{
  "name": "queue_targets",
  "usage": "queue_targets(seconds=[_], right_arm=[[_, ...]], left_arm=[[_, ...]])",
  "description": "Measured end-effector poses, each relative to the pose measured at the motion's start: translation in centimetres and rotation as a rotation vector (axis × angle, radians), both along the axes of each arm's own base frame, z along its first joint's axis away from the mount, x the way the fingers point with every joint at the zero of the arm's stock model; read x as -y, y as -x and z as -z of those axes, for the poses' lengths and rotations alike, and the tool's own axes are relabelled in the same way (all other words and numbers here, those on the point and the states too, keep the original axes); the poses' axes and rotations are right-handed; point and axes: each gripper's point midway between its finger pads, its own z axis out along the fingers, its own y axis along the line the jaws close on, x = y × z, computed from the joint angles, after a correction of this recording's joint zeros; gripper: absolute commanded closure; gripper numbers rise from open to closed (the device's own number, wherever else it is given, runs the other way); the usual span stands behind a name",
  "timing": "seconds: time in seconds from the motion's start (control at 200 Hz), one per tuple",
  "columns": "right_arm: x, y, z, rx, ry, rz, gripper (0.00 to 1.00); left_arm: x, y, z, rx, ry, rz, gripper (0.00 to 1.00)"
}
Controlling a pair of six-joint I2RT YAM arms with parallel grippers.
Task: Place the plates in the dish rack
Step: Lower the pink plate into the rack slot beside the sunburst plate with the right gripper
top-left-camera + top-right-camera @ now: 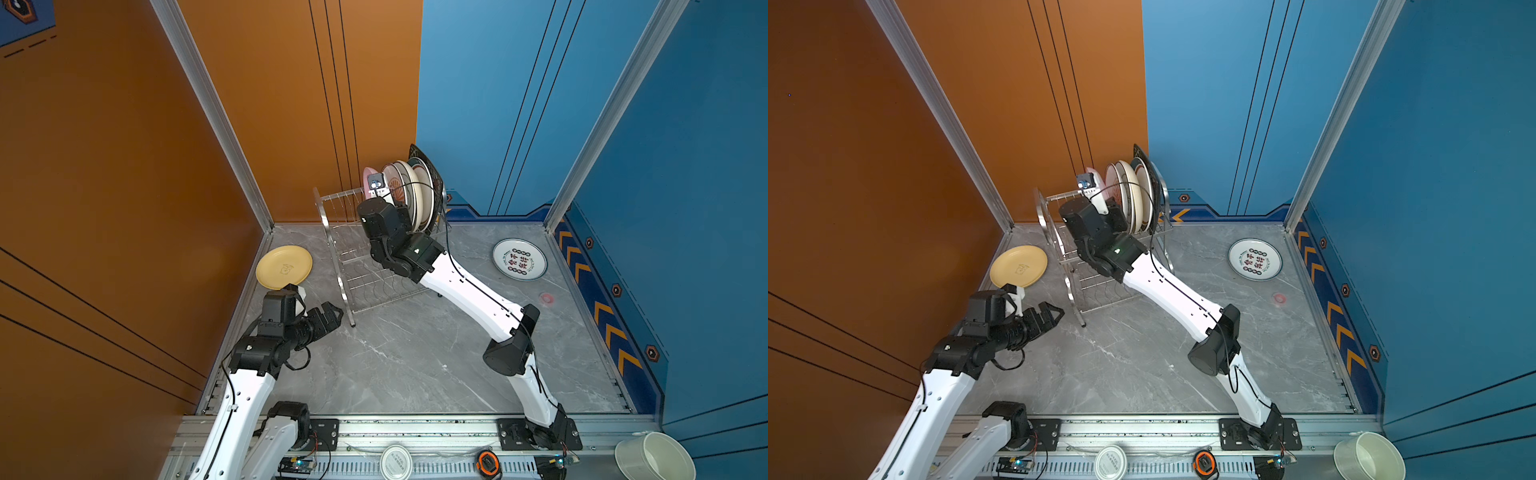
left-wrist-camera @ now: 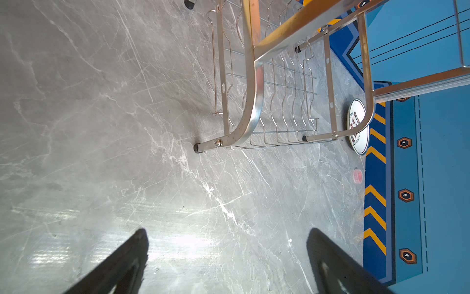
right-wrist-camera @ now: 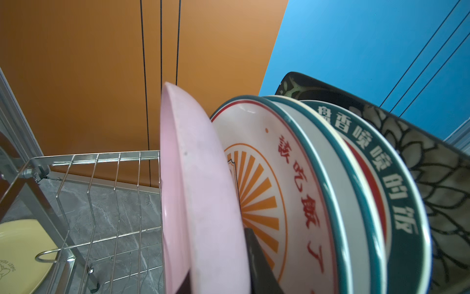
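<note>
Pink plate (image 3: 203, 191) stands on edge in the upper tier of the dish rack (image 1: 345, 249), leftmost of the row of upright plates. Right gripper (image 3: 216, 254) has a dark finger on either side of the plate's lower rim, close against it. Whether it is clamping or only bracketing cannot be told.

Behind the pink one stand the sunburst plate (image 3: 259, 198) with red characters, then a green-rimmed plate (image 3: 396, 203) with white characters on its band, then the black floral plate (image 3: 445, 178) at the end. The red characters include 吃飯了, the white ones 香喷喷的饭.

Open slots run from the pink plate to the rack's left end frame.

Yellow plate (image 1: 284, 267) lies flat on the table (image 1: 415, 365) just left of the rack, with small print starting "SWEET". White character plate (image 1: 519, 259) lies flat near the right wall, well apart from the rack, with a small red disc (image 1: 546, 298) nearby.

Left gripper (image 2: 227, 231) has its fingers wide apart and holds nothing, well above the table near the rack's front foot. The table's middle is open.

On the front rail are a white bucket (image 1: 654, 457), a round lid (image 1: 396, 461) and a tape measure (image 1: 487, 462).
</note>
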Motion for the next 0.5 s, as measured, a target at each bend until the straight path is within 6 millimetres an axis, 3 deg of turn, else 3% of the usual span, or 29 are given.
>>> queue_targets(seconds=[0.501], right_arm=[[-0.6,1.3,0.2,-0.017,0.029,-0.035,0.37]], left_arm=[[0.0,0.4,-0.3,0.02,0.012,-0.01,0.02]])
